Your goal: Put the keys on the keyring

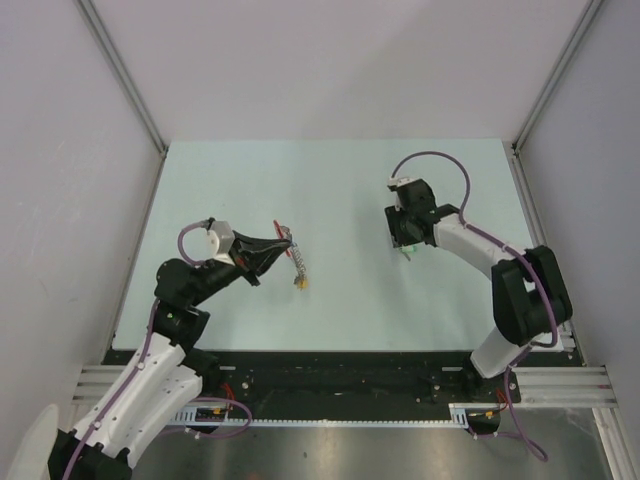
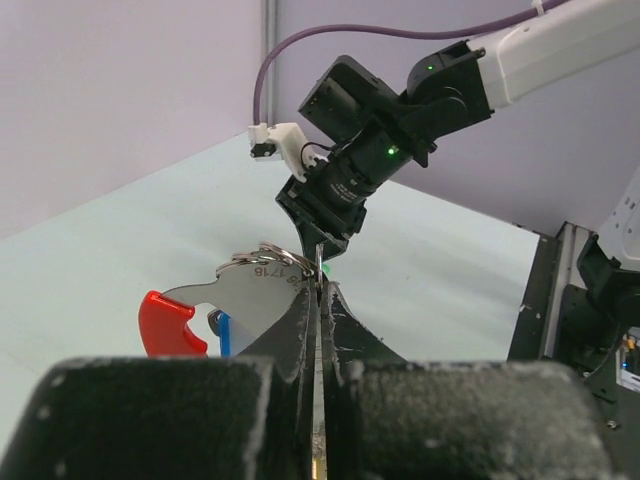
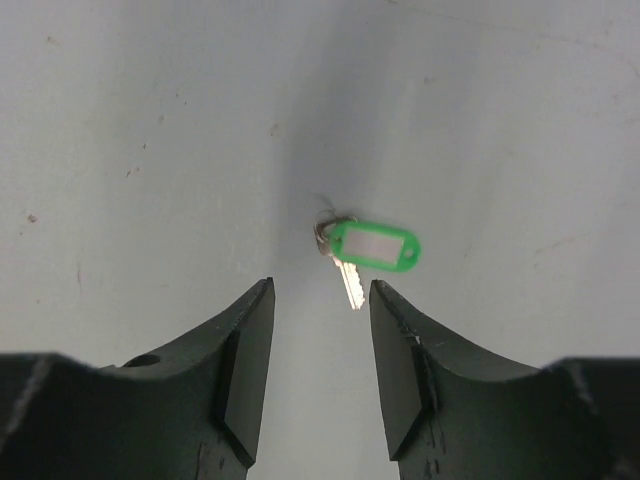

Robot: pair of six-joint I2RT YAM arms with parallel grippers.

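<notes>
The task looks barely begun. The left end effector (image 2: 318, 292) is clamped shut on the silvery-grey metal keyring with a red curved segment (image 2: 250, 290), holding it up above the pale tabletop (image 3: 150, 120) on the left. A small blue piece (image 2: 224, 335) sits against the ring; whether it is a key already threaded I cannot tell. The small metal key with a green plastic head (image 3: 372, 247) lies loose on the tabletop to the right. The right end effector (image 3: 320, 290) hovers over it, jaws partly open, gripping nothing. Picking up and threading that key remain.
</notes>
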